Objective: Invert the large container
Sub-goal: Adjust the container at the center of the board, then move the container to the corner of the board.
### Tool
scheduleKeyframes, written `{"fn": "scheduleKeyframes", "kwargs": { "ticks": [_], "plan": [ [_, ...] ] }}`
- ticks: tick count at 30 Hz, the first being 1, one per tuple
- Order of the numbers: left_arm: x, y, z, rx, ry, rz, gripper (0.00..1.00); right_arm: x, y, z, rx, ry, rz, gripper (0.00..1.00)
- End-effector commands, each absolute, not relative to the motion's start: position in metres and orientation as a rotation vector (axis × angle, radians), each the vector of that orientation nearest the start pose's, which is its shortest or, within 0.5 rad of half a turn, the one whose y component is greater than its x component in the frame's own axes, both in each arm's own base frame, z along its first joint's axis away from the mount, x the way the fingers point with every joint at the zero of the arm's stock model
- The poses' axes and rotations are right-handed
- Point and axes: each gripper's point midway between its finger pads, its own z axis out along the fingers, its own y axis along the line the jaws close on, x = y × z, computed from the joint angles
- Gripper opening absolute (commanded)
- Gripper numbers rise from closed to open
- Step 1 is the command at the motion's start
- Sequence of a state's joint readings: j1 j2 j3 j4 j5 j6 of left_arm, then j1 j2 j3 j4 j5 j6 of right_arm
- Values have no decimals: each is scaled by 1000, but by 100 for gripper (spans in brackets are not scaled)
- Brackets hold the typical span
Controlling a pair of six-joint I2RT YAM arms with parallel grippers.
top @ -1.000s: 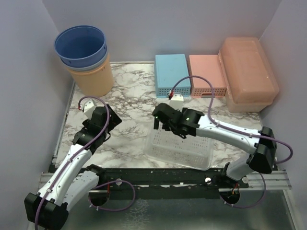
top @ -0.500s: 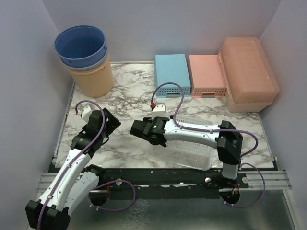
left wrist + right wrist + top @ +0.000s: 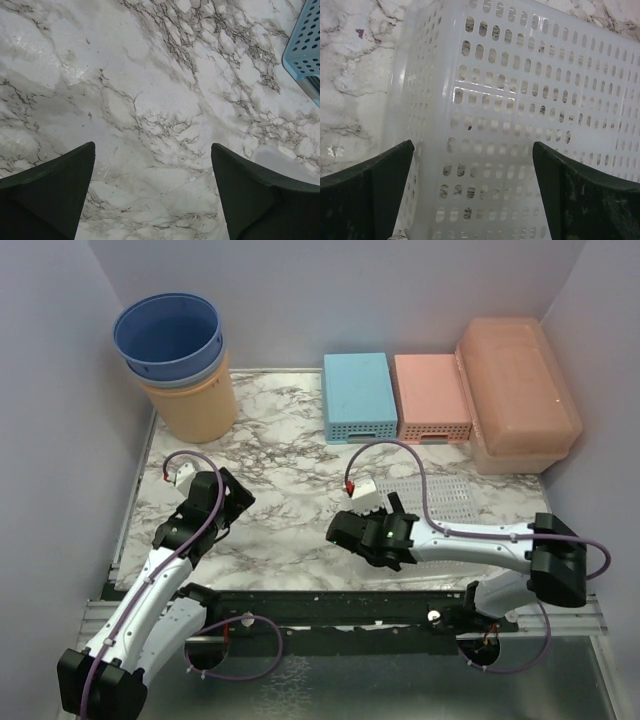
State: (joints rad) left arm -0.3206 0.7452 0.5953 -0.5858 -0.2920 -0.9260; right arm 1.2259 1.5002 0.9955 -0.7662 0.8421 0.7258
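A pink box (image 3: 520, 390) sits lid up in the far right corner of the desk (image 3: 280, 440), well apart from both arms. Just to its left are a pink basket (image 3: 432, 395) and then a blue basket (image 3: 360, 395), side by side along the far edge. Nearer, the large container, a white perforated basket (image 3: 445, 495), lies partly under the right arm. The right tool (image 3: 345, 535) is at the basket's left end, its fingers spread wide with the slotted wall ahead of them and nothing pinched. The left tool (image 3: 232, 505) is over bare marble on the near left, also spread wide and empty. Stacked buckets (image 3: 180, 360) stand in the far left corner.
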Motion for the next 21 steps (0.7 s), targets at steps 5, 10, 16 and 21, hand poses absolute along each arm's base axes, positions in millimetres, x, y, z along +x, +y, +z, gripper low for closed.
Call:
{"fn": "scheduleKeyframes", "kwargs": {
  "ticks": [5,10,16,21],
  "plan": [
    [249,-70,132,-817,2131,-387,99,194,210,108,-410,2254,-228,100],
    [250,-73,133,-823,2131,-407,99,215,235,126,-310,2210,-324,100],
    [247,-74,144,-809,2111,-438,99,248,236,116,-174,2225,-504,100],
    [242,-68,145,-818,2094,-416,99,251,226,105,-196,2245,-549,100]
  ]
}}
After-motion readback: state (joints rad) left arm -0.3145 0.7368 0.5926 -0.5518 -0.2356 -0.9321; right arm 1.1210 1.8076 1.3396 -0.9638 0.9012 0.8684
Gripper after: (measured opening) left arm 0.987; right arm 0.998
